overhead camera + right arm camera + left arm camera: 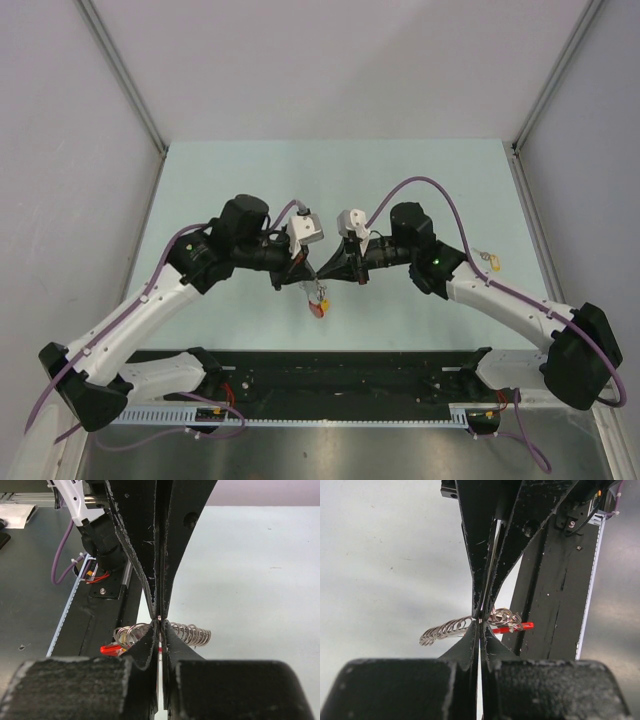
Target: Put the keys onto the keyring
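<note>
Over mid worktop (400,180), left pincer (479,626) and right pincer (160,626) both pinch the keyring (445,629), fully closed. Probably to pass it from left to right.

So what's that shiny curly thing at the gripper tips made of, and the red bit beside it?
The keyring looks like thin bare metal: silvery, glossy loops catching bright highlights. The red band seems plastic or coated fabric, smooth and evenly bright; too small to be sure.
</note>
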`<state>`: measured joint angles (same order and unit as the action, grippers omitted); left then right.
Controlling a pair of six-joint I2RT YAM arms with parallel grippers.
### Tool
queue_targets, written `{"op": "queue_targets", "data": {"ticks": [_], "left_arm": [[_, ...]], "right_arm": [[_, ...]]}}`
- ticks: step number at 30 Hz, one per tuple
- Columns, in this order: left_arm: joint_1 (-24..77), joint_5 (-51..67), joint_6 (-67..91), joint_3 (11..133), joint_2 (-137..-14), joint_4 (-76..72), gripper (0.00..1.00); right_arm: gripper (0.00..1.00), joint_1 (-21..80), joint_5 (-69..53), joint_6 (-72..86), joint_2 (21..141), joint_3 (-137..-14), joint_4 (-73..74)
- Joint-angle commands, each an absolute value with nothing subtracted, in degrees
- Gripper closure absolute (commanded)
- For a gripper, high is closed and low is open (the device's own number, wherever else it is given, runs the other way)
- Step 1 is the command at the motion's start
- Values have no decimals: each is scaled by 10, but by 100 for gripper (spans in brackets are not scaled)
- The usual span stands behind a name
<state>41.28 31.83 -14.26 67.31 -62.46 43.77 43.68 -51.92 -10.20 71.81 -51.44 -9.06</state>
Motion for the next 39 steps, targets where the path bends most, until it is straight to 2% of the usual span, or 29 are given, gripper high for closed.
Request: {"op": "queue_targets", "data": {"ticks": [1,4,5,6,9,14,19,26,32,39], "left_arm": [[420,340,-150,691,-602,389,100],[419,318,-140,668,-585,363,94],[419,310,-130,661,-568,341,89],[419,298,-124,650,-557,327,79],[414,252,-92,597,-499,251,67],[392,214,-16,462,-372,65,59],[389,204,42,365,-324,-67,57],[389,227,76,338,-343,-122,53],[389,233,95,303,-343,-188,52],[389,227,99,285,-329,-220,53]], "right_arm": [[100,442,-516,-106,720,-541,-94],[100,439,-510,-93,715,-541,-101],[100,439,-508,-87,708,-540,-105],[100,439,-506,-82,705,-536,-109],[100,432,-503,-46,687,-518,-164],[100,412,-479,33,654,-476,-270],[100,409,-464,93,647,-455,-339],[100,410,-425,155,645,-427,-407],[100,403,-417,242,653,-394,-548],[100,406,-415,247,652,-378,-584]]}}
